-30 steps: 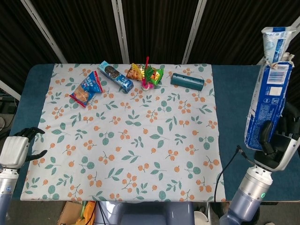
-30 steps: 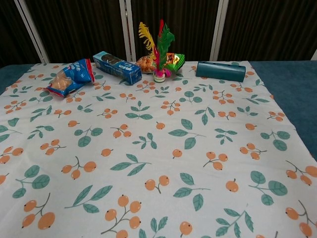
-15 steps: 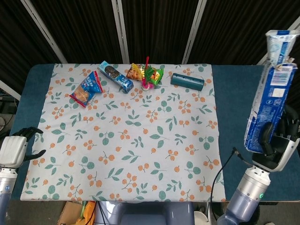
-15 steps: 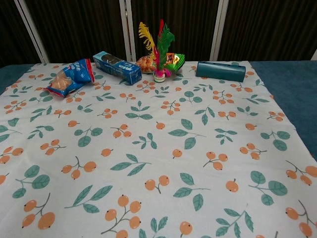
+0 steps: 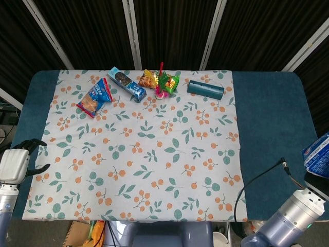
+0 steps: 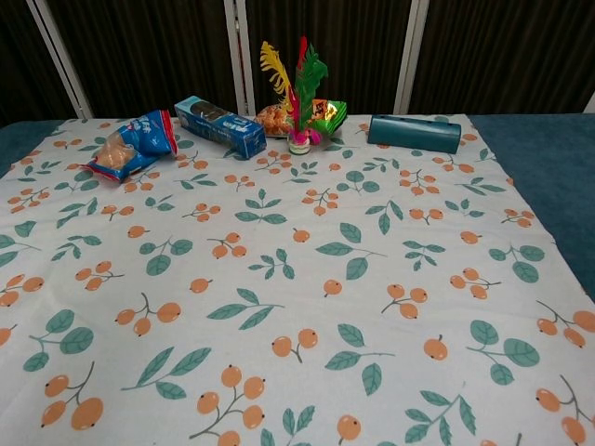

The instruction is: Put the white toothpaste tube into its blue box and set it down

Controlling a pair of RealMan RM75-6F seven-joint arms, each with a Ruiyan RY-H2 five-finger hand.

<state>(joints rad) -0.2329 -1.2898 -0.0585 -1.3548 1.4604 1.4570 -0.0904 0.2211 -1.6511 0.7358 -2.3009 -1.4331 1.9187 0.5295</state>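
Only a corner of the blue toothpaste box (image 5: pixel 318 155) shows at the right edge of the head view, off the table's side. It sits directly above my right wrist; of my right hand (image 5: pixel 317 186) just the dark base is in frame, still under the box. The white tube is out of frame. My left hand (image 5: pixel 18 163) hovers at the table's near left corner, fingers apart and holding nothing. The chest view shows neither hand.
The floral cloth (image 5: pixel 144 149) covers the blue table (image 5: pixel 272 118). Along the far edge lie a snack bag (image 5: pixel 95 96), a blue biscuit pack (image 5: pixel 126 84), small snack packets with a feathered toy (image 5: pixel 160 82) and a dark teal case (image 5: pixel 205 89).
My right arm has risen and swung out to the right, carrying the upright box and tube almost wholly out of the head view. The left hand has stayed put.
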